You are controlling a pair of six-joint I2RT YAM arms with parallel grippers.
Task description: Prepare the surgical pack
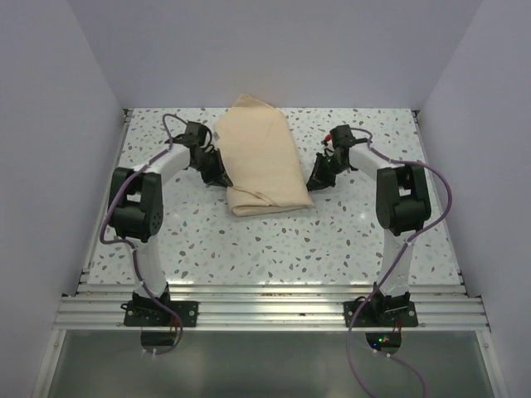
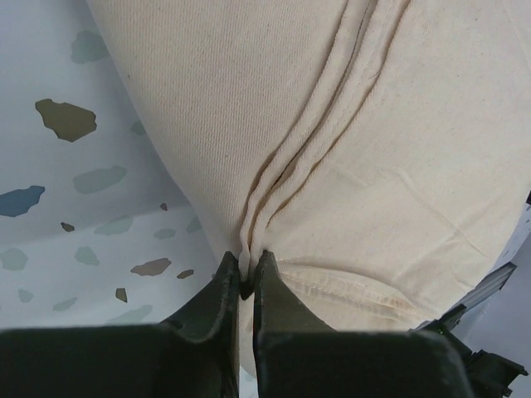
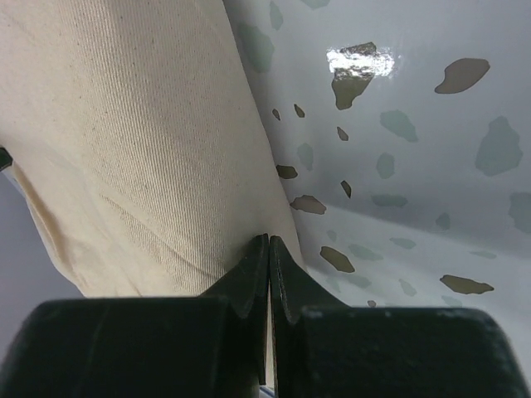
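Folded surgical pack, a tan fabric bundle lying lengthwise on the far middle of the speckled surface, with one arm on each side. The left claw is clenched on the pack's left border, a narrow pinch of cloth between its tips. In the left wrist view, pleats run upward from the pinch, which suggests the fabric is gathered and under tension there. The right claw is likewise clenched by the opposite border, but with nothing between its tips, just where fabric meets surface. Judged stage: only the left border seized, the cloth not yet spread or refolded; no tray or instruments are visible. Risks from here: (a) the right claw has no hold on the cloth, so a lift now would leave that side unsupported; (b) the left claw may have caught a single layer rather than the whole fold, in which case lifting would open the bundle unevenly (the number of layers held cannot be told); (c) travel of the left arm alone could skew the pack or drag it across the surface toward the far wall, which its far corner already nears.
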